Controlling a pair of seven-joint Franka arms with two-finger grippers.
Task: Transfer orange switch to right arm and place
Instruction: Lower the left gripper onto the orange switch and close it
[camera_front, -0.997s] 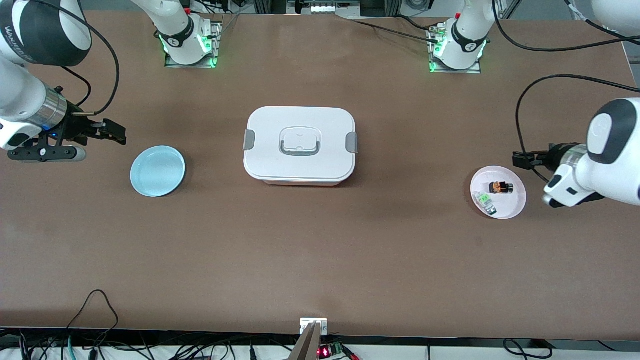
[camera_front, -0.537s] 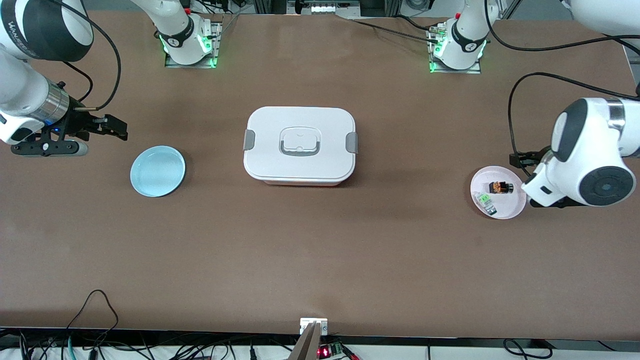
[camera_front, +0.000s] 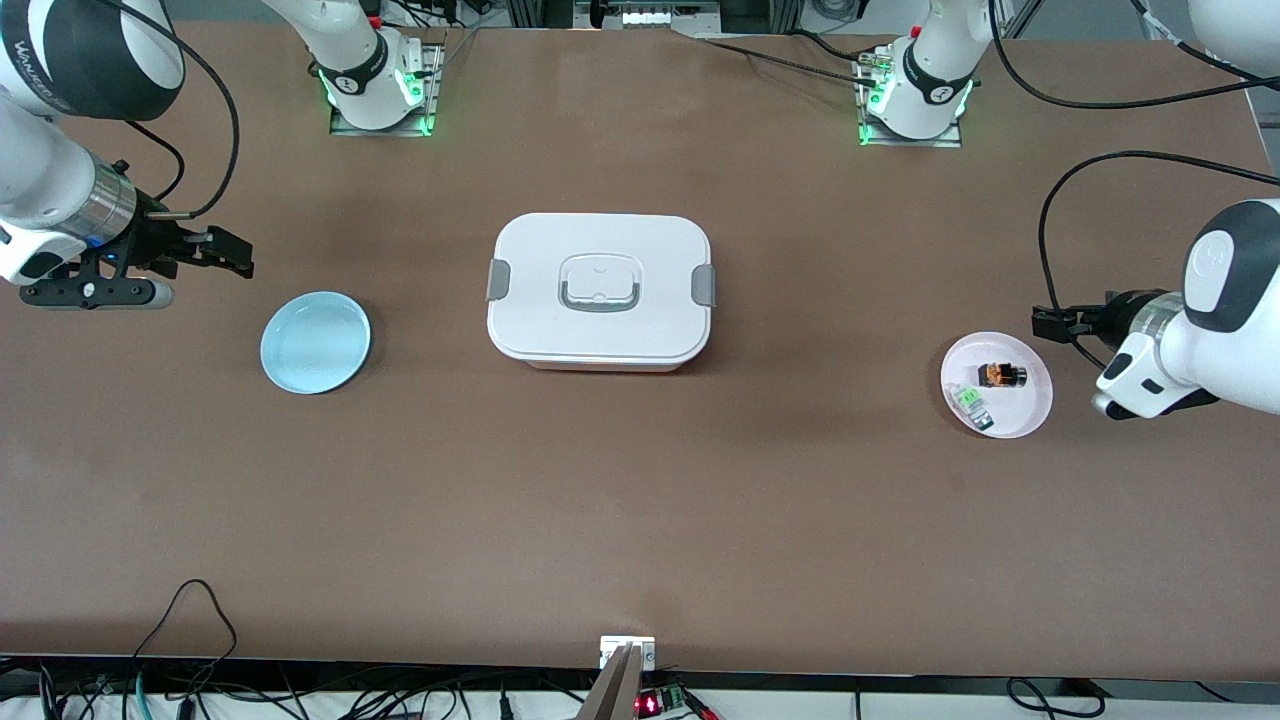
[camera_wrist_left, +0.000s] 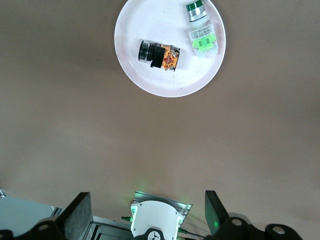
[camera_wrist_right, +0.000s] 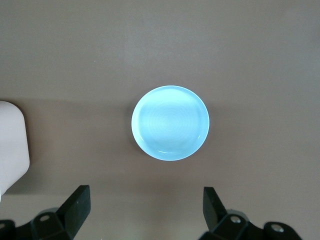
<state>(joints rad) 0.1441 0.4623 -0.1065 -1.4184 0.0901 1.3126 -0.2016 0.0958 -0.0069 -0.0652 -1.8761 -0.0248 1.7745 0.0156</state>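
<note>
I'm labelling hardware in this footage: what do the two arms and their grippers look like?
Both arms are glossy white with dark grey-black joint bands and a silver ring at the wrist. A black cable loops along each forearm. The right gripper and left gripper are black with two flat fingers. The bases glow green, and grey lettering marks the right arm's joint band.

The orange switch (camera_front: 1002, 375) (camera_wrist_left: 161, 55), a tiny black component with an orange part, lay on its side on a white plate (camera_front: 1030, 412) (camera_wrist_left: 165, 87) toward the left arm's end of the table, its black cylindrical end pointing away from the orange block. It sat apart from a small green-and-clear component (camera_front: 971, 402) (camera_wrist_left: 202, 37) on the same plate, farther from the front camera than that piece, with nothing gripping it.
</note>
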